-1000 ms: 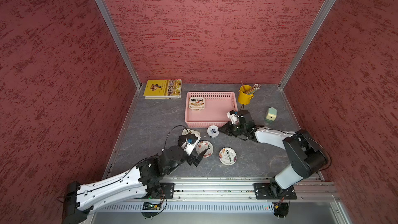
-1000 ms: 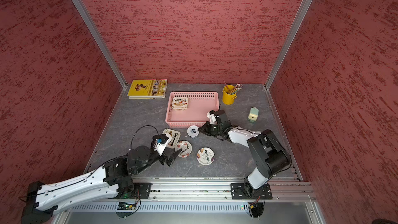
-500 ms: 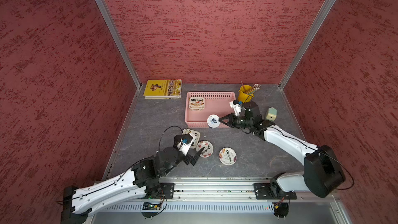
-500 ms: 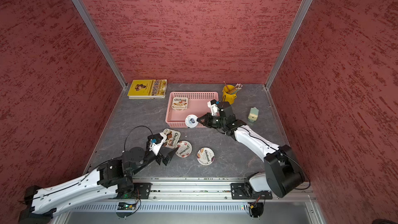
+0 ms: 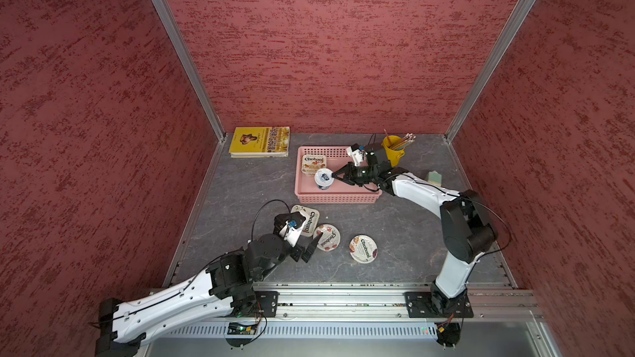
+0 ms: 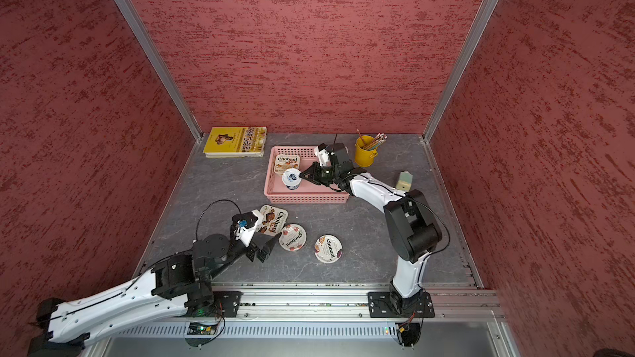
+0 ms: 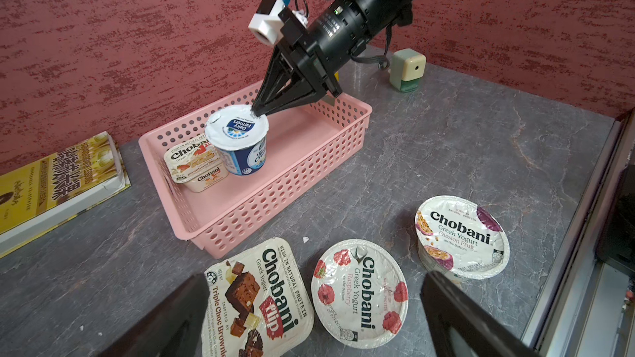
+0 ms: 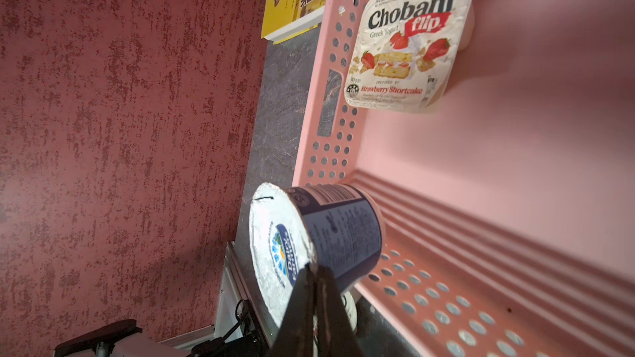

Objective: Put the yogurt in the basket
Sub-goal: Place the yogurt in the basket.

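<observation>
The pink basket (image 5: pixel 338 198) (image 6: pixel 305 198) (image 7: pixel 275 200) holds a rectangular Chobani yogurt (image 5: pixel 313 163) (image 7: pixel 194 163) (image 8: pixel 409 46). My right gripper (image 5: pixel 332 176) (image 6: pixel 301 176) (image 7: pixel 254 111) (image 8: pixel 311 269) is shut on the lid rim of a small blue-white yogurt cup (image 5: pixel 323 177) (image 7: pixel 237 128) (image 8: pixel 275 252), held upright over the basket's left part. Three yogurts stand on the table in front: a rectangular one (image 5: pixel 309 219) (image 7: pixel 257 300) and two round ones (image 5: pixel 326 236) (image 7: pixel 359 291), (image 5: pixel 363 248) (image 7: pixel 462 235). My left gripper (image 5: pixel 304 252) (image 7: pixel 316 324) is open just before them, empty.
A yellow book (image 5: pixel 260 141) lies at the back left. A yellow pencil bucket (image 5: pixel 393 151) stands behind the basket's right end, close to my right wrist. A small green sharpener (image 5: pixel 433 177) (image 7: pixel 407 70) sits at the right. A metal rail (image 5: pixel 343 298) runs along the front.
My right gripper lifted the blue-white cup from the table before the basket and carried it over the front wall. My left arm drew back slightly.
</observation>
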Robot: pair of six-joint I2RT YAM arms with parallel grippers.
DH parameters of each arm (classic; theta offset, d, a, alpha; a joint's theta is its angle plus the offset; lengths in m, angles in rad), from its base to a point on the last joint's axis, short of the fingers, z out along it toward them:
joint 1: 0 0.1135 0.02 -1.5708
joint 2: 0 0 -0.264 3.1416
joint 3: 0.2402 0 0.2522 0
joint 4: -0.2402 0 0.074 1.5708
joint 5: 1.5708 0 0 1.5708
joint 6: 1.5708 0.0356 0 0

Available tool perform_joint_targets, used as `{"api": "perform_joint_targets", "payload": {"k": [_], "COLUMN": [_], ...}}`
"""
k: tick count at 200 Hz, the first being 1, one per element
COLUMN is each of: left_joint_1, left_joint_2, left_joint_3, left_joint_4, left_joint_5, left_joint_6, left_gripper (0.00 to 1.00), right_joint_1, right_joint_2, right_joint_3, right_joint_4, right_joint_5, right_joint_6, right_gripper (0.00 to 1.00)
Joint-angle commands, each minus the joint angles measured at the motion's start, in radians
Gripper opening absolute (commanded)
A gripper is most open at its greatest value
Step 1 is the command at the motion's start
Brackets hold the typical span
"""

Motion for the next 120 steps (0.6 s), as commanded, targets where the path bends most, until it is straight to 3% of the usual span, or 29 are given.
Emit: {"api": "perform_joint_targets", "payload": {"k": [1, 120], "left_joint_1": [0.01, 0.038], "left_joint_2": [-0.019, -0.028], "left_joint_3": [0.036, 0.028], "left_joint_4": [-0.031, -0.046], "left_joint_5": [-0.019, 0.004], "left_joint_6": [0.014, 0.009], "left_gripper": [1.0, 1.0], "right_joint_1": [0.015, 0.043], "right_joint_2": [0.057, 0.281], "right_joint_3": [0.075, 0.21], "right_joint_4": [0.015, 0.066], "right_joint_5": [-0.008, 0.028], "right_joint_6": [-0.007, 0.05], "right_gripper": [0.0, 0.0]}}
